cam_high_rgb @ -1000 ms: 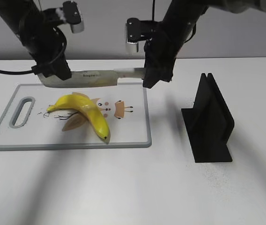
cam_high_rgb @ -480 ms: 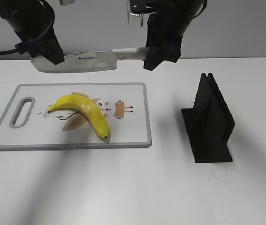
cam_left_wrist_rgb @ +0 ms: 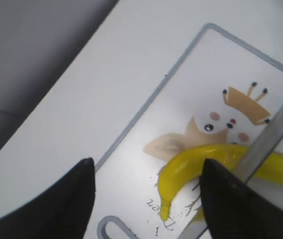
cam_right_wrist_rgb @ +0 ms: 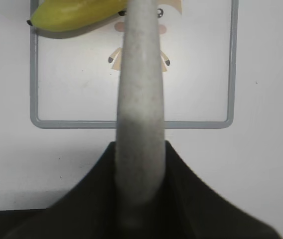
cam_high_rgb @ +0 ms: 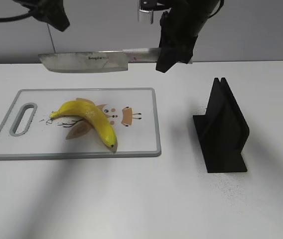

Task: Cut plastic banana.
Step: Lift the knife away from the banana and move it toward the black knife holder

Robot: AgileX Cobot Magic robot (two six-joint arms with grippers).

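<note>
A yellow plastic banana [cam_high_rgb: 89,118] lies on the white cutting board [cam_high_rgb: 141,144] with its grey rim. My right gripper [cam_high_rgb: 170,59] is shut on the handle of a large knife [cam_high_rgb: 86,62] and holds it level above the board's far edge, blade pointing left. In the right wrist view the handle [cam_right_wrist_rgb: 139,99] runs between the shut gripper [cam_right_wrist_rgb: 139,149], with the banana [cam_right_wrist_rgb: 76,12] at the top. My left gripper [cam_high_rgb: 52,12] is high at the top left, open and empty. In the left wrist view the gripper [cam_left_wrist_rgb: 147,162] frames the banana [cam_left_wrist_rgb: 201,159] and the blade [cam_left_wrist_rgb: 273,137].
A black knife stand [cam_high_rgb: 223,129] is on the white table right of the board. The board has a handle slot [cam_high_rgb: 24,118] at its left end and a printed cartoon figure [cam_high_rgb: 126,115] beside the banana. A grey wall runs behind the table.
My left gripper has let go of the knife blade and risen up and away. My right gripper has lifted the knife higher above the board. The banana has not moved.
</note>
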